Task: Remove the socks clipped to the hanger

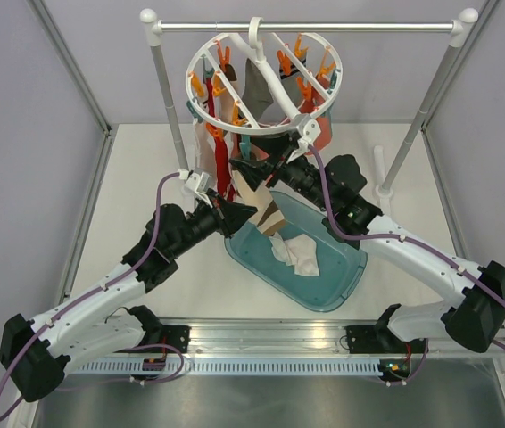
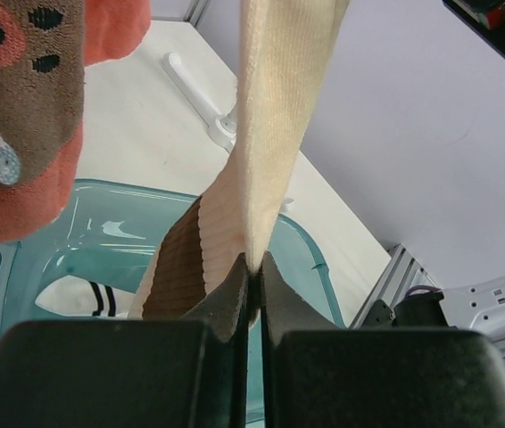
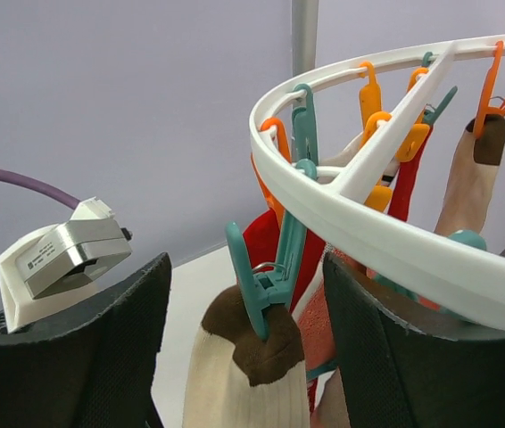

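Note:
The white ring hanger (image 1: 261, 85) hangs by its hook from the rail, with orange and teal clips and several socks under it. A beige sock with a brown toe (image 3: 252, 366) hangs from a teal clip (image 3: 279, 267). My right gripper (image 3: 245, 267) is open, one jaw on each side of that clip and the sock's top, just under the ring (image 3: 368, 232). My left gripper (image 2: 252, 263) is shut on the lower part of the same beige sock (image 2: 270, 134), above the teal bin (image 2: 324, 259). In the top view the left gripper (image 1: 242, 214) is below the right gripper (image 1: 254, 169).
A white sock with dark stripes (image 1: 297, 254) lies in the teal bin (image 1: 346, 276) on the table under the hanger. A coral and brown sock (image 2: 20, 116) hangs close on the left. The metal rail stand (image 1: 159, 80) has posts on both sides.

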Robot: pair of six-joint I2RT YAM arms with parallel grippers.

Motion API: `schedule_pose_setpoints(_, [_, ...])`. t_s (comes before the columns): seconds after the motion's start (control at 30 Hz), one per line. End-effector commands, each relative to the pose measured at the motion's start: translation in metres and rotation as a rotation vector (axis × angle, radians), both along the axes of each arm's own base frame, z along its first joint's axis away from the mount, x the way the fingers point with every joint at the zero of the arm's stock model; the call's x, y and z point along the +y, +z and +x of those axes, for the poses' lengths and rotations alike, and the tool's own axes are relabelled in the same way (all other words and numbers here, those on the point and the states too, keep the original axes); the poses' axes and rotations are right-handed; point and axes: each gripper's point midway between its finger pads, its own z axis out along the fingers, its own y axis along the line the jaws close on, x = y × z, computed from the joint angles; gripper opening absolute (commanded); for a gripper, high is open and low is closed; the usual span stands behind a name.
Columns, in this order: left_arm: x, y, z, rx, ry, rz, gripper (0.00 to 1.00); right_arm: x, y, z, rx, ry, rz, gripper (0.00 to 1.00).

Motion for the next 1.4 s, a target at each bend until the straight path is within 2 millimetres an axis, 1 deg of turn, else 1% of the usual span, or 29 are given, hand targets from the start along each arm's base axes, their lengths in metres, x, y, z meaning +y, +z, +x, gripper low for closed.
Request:
schedule_pose_setpoints(0.0, [-0.002,0.024,-0.006,-0.019,-0.027,-0.046,0.02,-0.008,0.045,-0.003,-0.079,-0.011,0.121,0.71])
schedule_pose_setpoints(0.27, [-0.003,0.022,-0.005,-0.014,-0.026,-0.042,0.02,-0.014,0.047,0.000,-0.057,-0.040,0.168,0.59])
schedule_pose_setpoints(0.3, [-0.003,0.022,-0.004,-0.014,-0.026,-0.042,0.02,-0.015,0.047,0.001,-0.056,-0.046,0.170,0.51])
schedule_pose_setpoints(0.4, [-0.004,0.021,-0.004,-0.011,-0.027,-0.041,0.02,-0.016,0.046,0.002,-0.045,-0.052,0.175,0.35])
schedule_pose_setpoints(0.47, [-0.005,0.021,-0.004,-0.008,-0.026,-0.041,0.02,-0.017,0.047,0.002,-0.041,-0.056,0.180,0.29])
schedule_pose_setpoints(0.5, [-0.004,0.022,-0.004,-0.012,-0.024,-0.042,0.02,-0.017,0.045,0.002,-0.036,-0.057,0.176,0.24])
schedule_pose_setpoints(0.57, [-0.005,0.021,-0.004,-0.007,-0.027,-0.040,0.02,-0.019,0.047,0.001,-0.036,-0.064,0.181,0.20])
schedule_pose_setpoints(0.6, [-0.006,0.021,-0.004,-0.007,-0.027,-0.040,0.02,-0.021,0.046,0.003,-0.033,-0.073,0.181,0.16])
schedule_pose_setpoints(0.7, [-0.008,0.018,-0.003,0.003,-0.032,-0.034,0.02,-0.023,0.047,0.003,-0.027,-0.082,0.183,0.11])
schedule_pose_setpoints(0.8, [-0.013,0.013,-0.003,0.015,-0.039,-0.030,0.02,-0.026,0.048,0.002,-0.026,-0.093,0.184,0.09])
schedule_pose_setpoints(0.93, [-0.024,0.006,-0.005,0.025,-0.059,-0.029,0.02,-0.029,0.051,0.003,-0.028,-0.108,0.177,0.08])
schedule_pose_setpoints(1.0, [-0.031,-0.003,-0.003,0.043,-0.065,-0.018,0.02,-0.030,0.052,0.002,-0.028,-0.109,0.172,0.08])
schedule_pose_setpoints(1.07, [-0.040,-0.004,-0.007,0.043,-0.087,-0.024,0.02,-0.030,0.052,0.002,-0.028,-0.110,0.166,0.08])
schedule_pose_setpoints(1.1, [-0.046,-0.012,-0.005,0.054,-0.094,-0.009,0.02,-0.030,0.051,0.002,-0.025,-0.112,0.161,0.08])
schedule_pose_setpoints(1.17, [-0.058,-0.015,-0.010,0.055,-0.120,-0.005,0.02,-0.031,0.050,0.002,-0.025,-0.115,0.155,0.08])
schedule_pose_setpoints(1.2, [-0.065,-0.022,-0.009,0.071,-0.129,0.008,0.02,-0.032,0.049,0.003,-0.022,-0.120,0.152,0.08])
schedule_pose_setpoints(1.27, [-0.076,-0.025,-0.012,0.072,-0.151,0.010,0.03,-0.032,0.050,0.002,-0.023,-0.122,0.147,0.08])
schedule_pose_setpoints(1.3, [-0.080,-0.029,-0.013,0.080,-0.159,0.017,0.04,-0.033,0.050,0.002,-0.023,-0.124,0.145,0.08])
schedule_pose_setpoints(1.33, [-0.086,-0.039,-0.014,0.096,-0.169,0.033,0.09,-0.033,0.049,0.002,-0.021,-0.123,0.143,0.08])
schedule_pose_setpoints(1.37, [-0.090,-0.042,-0.015,0.100,-0.176,0.036,0.12,-0.033,0.051,0.001,-0.023,-0.121,0.145,0.08])
